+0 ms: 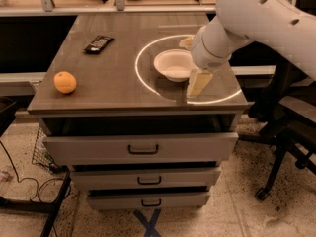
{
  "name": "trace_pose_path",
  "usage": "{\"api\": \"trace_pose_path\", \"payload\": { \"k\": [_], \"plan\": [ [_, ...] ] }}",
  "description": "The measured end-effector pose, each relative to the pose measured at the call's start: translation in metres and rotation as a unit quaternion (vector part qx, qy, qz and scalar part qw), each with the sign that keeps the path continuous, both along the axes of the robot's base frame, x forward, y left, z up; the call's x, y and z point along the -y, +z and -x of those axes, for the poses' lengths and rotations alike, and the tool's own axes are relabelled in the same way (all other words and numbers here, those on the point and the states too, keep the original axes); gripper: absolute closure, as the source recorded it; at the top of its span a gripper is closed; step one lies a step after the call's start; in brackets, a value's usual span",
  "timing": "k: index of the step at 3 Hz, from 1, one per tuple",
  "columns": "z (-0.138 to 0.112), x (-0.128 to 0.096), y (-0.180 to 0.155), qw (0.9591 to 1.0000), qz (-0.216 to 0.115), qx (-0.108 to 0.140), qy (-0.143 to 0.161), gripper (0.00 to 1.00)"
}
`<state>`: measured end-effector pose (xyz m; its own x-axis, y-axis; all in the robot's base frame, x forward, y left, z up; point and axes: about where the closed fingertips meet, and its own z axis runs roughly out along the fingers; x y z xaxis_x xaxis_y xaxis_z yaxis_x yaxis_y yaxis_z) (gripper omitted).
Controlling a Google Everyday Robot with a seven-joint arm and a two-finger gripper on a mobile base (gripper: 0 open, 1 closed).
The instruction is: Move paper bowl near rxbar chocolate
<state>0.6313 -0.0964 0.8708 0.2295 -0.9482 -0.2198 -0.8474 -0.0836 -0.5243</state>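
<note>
The white paper bowl (172, 64) sits upright on the right half of the cabinet top, inside a bright ring of light. The rxbar chocolate (98, 43), a black flat bar, lies at the far left of the top, well apart from the bowl. My gripper (193, 63) is at the bowl's right rim and looks open. One cream finger (199, 83) hangs in front of the bowl. The other fingertip (186, 42) shows behind it. The white arm covers the bowl's right edge.
An orange fruit (65, 82) lies near the front left corner of the grey cabinet top (118, 83). Three drawers with handles are below. A black chair (291, 132) stands to the right, and cables lie on the floor at the left.
</note>
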Motion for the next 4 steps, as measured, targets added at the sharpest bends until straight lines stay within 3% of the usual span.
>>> {"api": "trace_pose_path", "payload": {
  "k": [1, 3, 4],
  "plan": [
    [-0.001, -0.004, -0.009, 0.9998, -0.018, -0.002, 0.001, 0.48],
    [0.002, -0.010, -0.022, 0.9994, -0.033, -0.009, 0.004, 0.95],
    [0.003, -0.012, -0.027, 0.9993, -0.037, -0.012, 0.005, 1.00]
  ]
}}
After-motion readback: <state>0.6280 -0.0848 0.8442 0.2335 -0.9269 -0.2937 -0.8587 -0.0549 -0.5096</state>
